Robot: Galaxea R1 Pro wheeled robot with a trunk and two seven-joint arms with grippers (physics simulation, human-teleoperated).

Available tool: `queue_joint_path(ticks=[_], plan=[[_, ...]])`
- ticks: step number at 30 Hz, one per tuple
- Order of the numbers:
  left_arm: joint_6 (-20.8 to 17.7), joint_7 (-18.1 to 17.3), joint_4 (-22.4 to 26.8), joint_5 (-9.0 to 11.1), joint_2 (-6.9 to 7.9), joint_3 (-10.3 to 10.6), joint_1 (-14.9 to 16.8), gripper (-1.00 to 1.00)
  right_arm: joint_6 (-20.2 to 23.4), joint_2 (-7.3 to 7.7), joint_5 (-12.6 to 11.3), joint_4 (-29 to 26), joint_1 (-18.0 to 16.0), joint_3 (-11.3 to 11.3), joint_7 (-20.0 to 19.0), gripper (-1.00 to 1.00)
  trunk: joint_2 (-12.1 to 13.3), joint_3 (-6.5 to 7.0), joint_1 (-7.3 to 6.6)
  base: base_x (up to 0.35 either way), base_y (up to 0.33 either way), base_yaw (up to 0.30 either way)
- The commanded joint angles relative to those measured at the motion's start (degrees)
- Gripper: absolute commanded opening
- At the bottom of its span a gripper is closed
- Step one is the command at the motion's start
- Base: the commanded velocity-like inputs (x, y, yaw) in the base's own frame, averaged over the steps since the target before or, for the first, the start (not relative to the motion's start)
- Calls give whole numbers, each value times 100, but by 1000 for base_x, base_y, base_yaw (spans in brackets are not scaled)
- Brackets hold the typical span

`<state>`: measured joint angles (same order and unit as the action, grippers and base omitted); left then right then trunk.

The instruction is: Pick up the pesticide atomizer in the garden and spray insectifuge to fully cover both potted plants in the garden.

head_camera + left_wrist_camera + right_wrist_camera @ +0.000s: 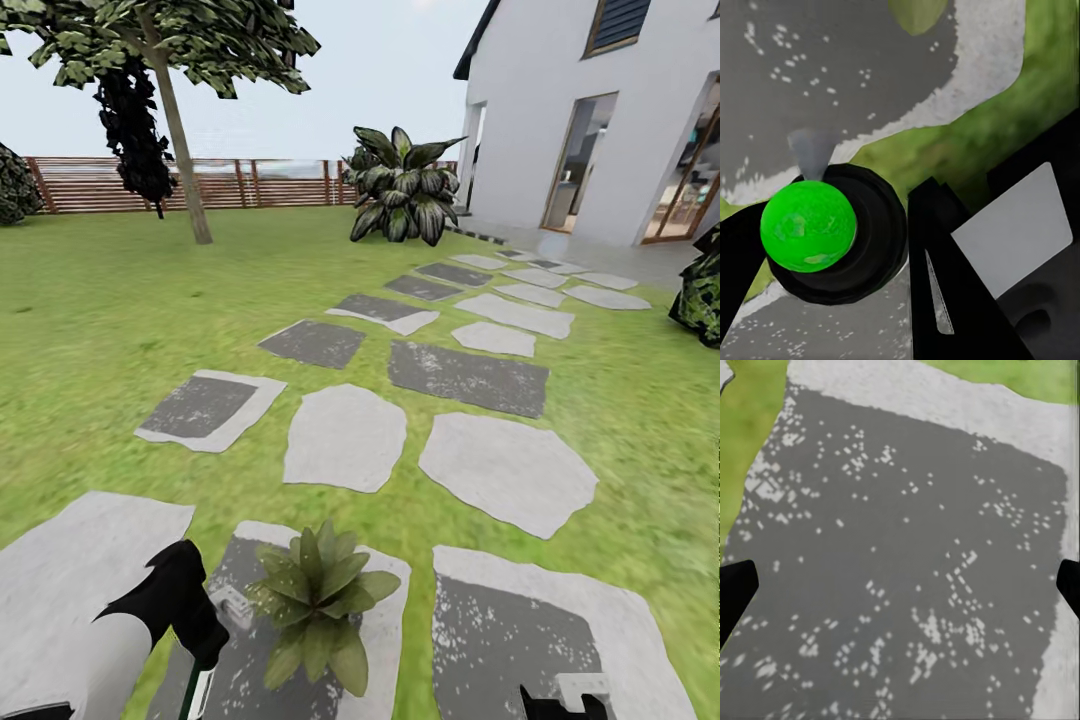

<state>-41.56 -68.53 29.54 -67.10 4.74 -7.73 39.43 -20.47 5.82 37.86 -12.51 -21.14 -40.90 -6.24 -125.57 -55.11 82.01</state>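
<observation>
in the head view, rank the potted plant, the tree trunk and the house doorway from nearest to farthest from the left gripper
1. potted plant, just beside the left gripper, on a stepping stone.
2. tree trunk, far across the lawn.
3. house doorway, far right; too close to call against the trunk.

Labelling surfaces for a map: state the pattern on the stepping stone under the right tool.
Dark grey stepping stone flecked with white specks, pale grey rim; clearest in the right wrist view.
</observation>
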Motion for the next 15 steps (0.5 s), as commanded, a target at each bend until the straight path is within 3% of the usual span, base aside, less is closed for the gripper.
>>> queue_joint_path(ticks=[1,7,15], plan=[[-45,-47,7,-49,-9,-36,3,-100,-22,-1,11,3,-5,-49,-45,100,-2,-5,0,38,-264,0],[-45,-46,8,-49,-8,-36,3,-100,-24,-2,11,3,-5,-49,-44,100,-2,-5,0,-7,-268,172],[-54,-46,67,-49,-6,-37,6,-100,-23,-2,11,3,-5,-49,-45,100,-2,-5,0,-185,-210,243]])
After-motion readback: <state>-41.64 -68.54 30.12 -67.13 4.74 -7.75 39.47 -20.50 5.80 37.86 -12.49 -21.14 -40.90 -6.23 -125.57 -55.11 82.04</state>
